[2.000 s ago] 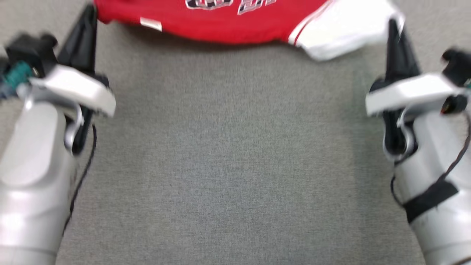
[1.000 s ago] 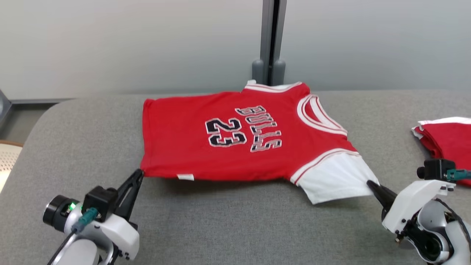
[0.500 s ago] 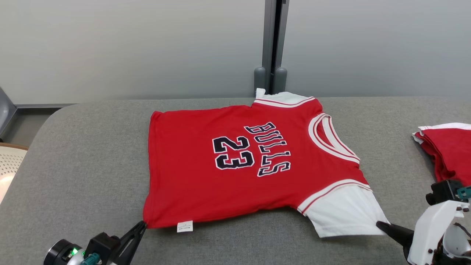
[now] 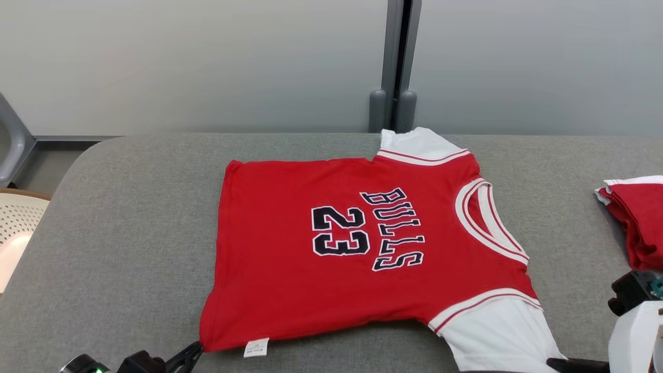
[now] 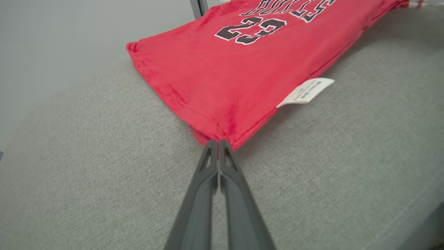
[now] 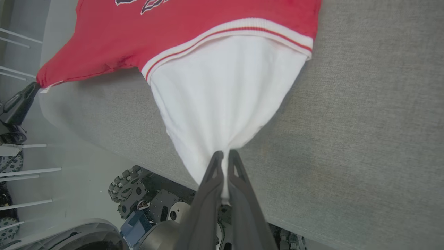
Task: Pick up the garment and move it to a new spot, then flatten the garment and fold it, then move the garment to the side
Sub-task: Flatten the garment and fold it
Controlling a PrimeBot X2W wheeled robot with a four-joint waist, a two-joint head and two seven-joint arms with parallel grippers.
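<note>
The garment is a red jersey with white sleeves and "BULLS 23" lettering, spread flat on the grey padded table, collar to the right. My left gripper is shut on the near left hem corner, by the white tag. My right gripper is shut on the tip of the near white sleeve, which is drawn taut into a point at the table's near edge; in the head view its fingers lie along the bottom edge.
A folded red and white garment lies at the table's right edge. A grey wall with a vertical post stands behind. A pale perforated basket sits off the left end. The robot's wheeled base shows below the near edge.
The head view has risen from a blurred close look at the table to the whole jersey. Both grippers have slid toward the bottom of the picture, still pinching the hem corner and sleeve.
</note>
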